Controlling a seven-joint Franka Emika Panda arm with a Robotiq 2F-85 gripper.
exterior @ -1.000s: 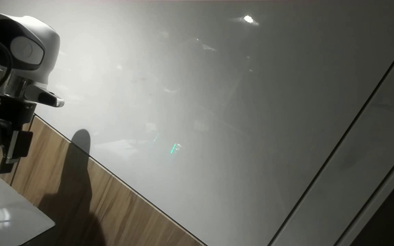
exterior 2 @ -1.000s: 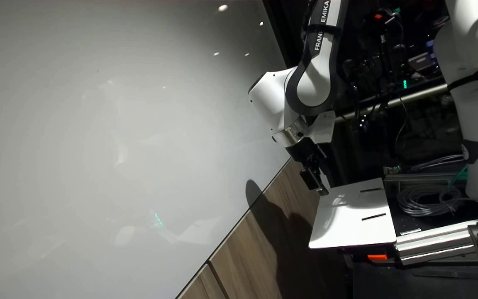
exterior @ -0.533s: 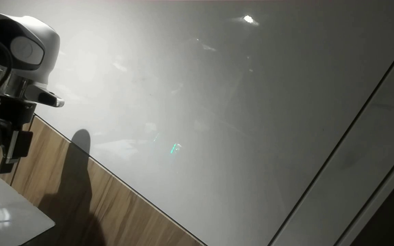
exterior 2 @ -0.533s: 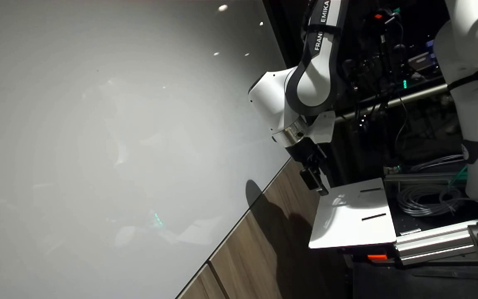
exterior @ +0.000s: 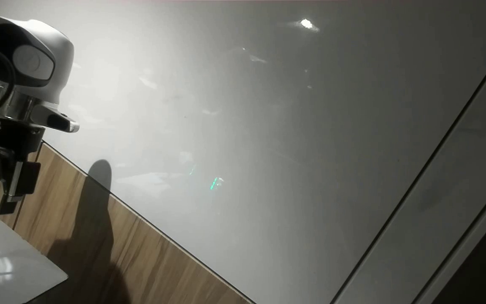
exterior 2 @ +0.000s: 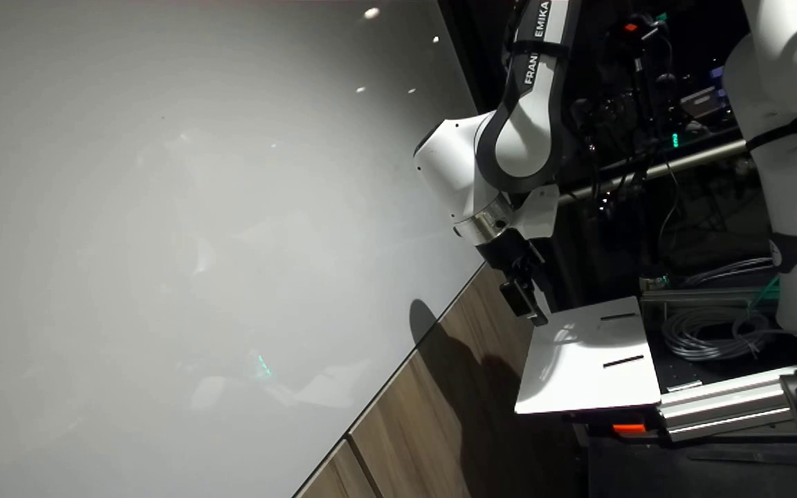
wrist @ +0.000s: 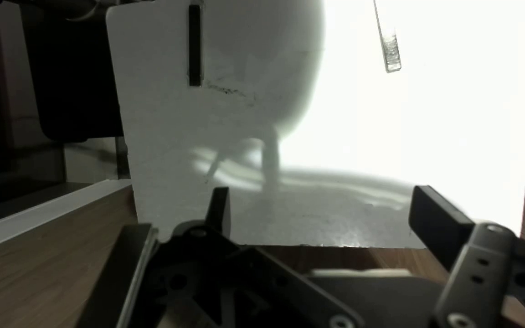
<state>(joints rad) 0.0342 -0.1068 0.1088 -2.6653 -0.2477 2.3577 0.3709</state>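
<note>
A black Robotiq gripper (wrist: 324, 212), its fingers spread wide, hangs near the edge of a glossy, slotted white panel (exterior 2: 578, 387), with wood-grain boards (exterior 2: 405, 408) and an aluminium rail (exterior 2: 724, 408) close by.

- The hand (wrist: 324, 209) is black, with a dull silver strip (exterior: 15, 181) on it.
- The panel (exterior 2: 571, 387) is white in both exterior views; the wrist view shows it part bright white, part mid-grey, with dark smudges (wrist: 226, 89).
- Its two slots (exterior 2: 623, 361) are black in an exterior view; in the wrist view one looks pale grey.
- The arm (exterior 2: 450, 159) is white with dark grey bands, white lettering (exterior 2: 531, 69) and a silver ring (exterior 2: 487, 221).
- The large surface (exterior: 268, 147) shades from near-white to dark grey, with thin black lines (exterior: 424, 169) and green glints (exterior: 214, 183).
- The wood boards (exterior: 154, 245) are brown, streaked with darker grain.
- A small piece (exterior 2: 629, 428) is orange, a rail (exterior 2: 724, 408) silver, a coiled cable (exterior 2: 696, 351) grey.
</note>
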